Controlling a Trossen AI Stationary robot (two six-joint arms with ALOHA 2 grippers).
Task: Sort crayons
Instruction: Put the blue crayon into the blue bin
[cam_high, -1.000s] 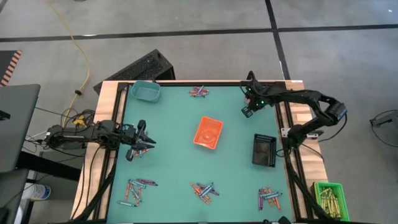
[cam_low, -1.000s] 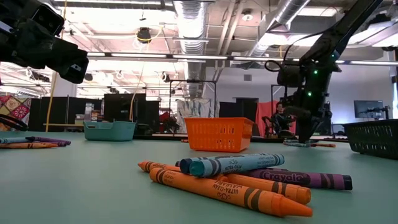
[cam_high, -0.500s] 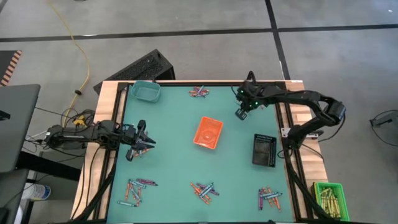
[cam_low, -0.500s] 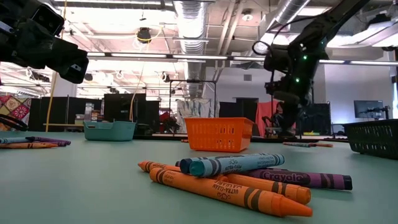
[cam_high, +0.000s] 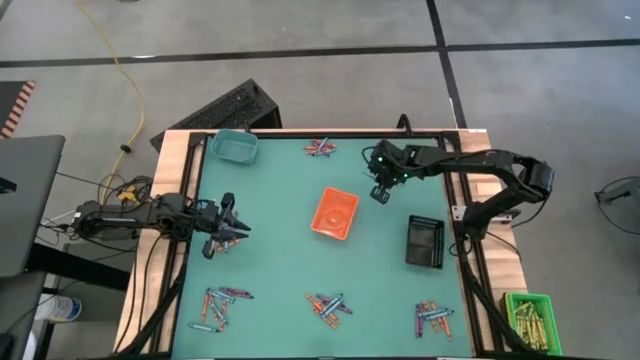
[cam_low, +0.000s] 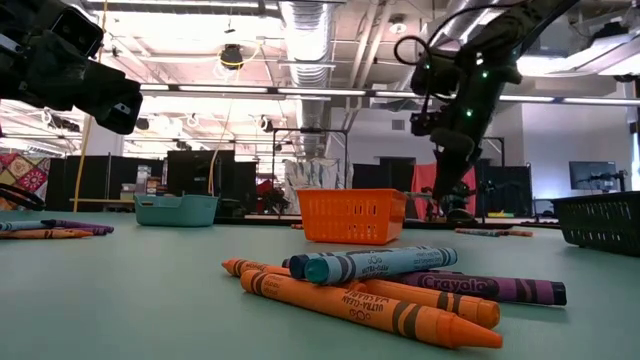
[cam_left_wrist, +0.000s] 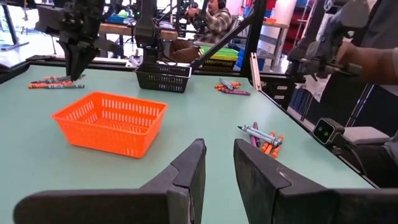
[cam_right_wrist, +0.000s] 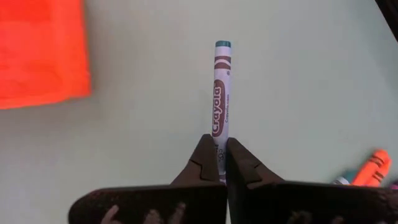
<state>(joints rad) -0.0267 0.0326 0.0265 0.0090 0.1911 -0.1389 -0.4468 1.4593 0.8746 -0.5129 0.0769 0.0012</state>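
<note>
Two arms over the green worktop (cam_high: 280, 250). Right hand (cam_high: 378, 192) hangs above the worktop just beside the orange tray (cam_high: 335, 213), on its right in the high view, pinching one blue-grey crayon (cam_right_wrist: 220, 99) between its fingers (cam_right_wrist: 205, 160); the crayon sticks straight out past the fingertips, white Crayola label showing. In the low view the same hand (cam_low: 452, 200) hangs behind and right of the orange tray (cam_low: 350, 216).

Left hand (cam_high: 231, 231) is raised at the worktop's left edge, fingers (cam_left_wrist: 189, 171) narrowly parted, nothing between them. A few crayons lie below it in the high view.

Loose crayons (cam_high: 327, 304) lie in separate piles: front middle, front left (cam_high: 219, 303), front right (cam_high: 432, 317), far edge (cam_high: 320, 148). Low view shows the front-middle pile (cam_low: 380, 285) up close: orange, blue, purple sticks crossed over each other.

Teal tray (cam_high: 234, 146) at far left corner, black tray (cam_high: 424, 241) at right side. Green bin (cam_high: 530, 322) of yellow-olive sticks off the worktop, front right.

A person (cam_left_wrist: 214, 18) is seated in the room beyond, in the left wrist view.
</note>
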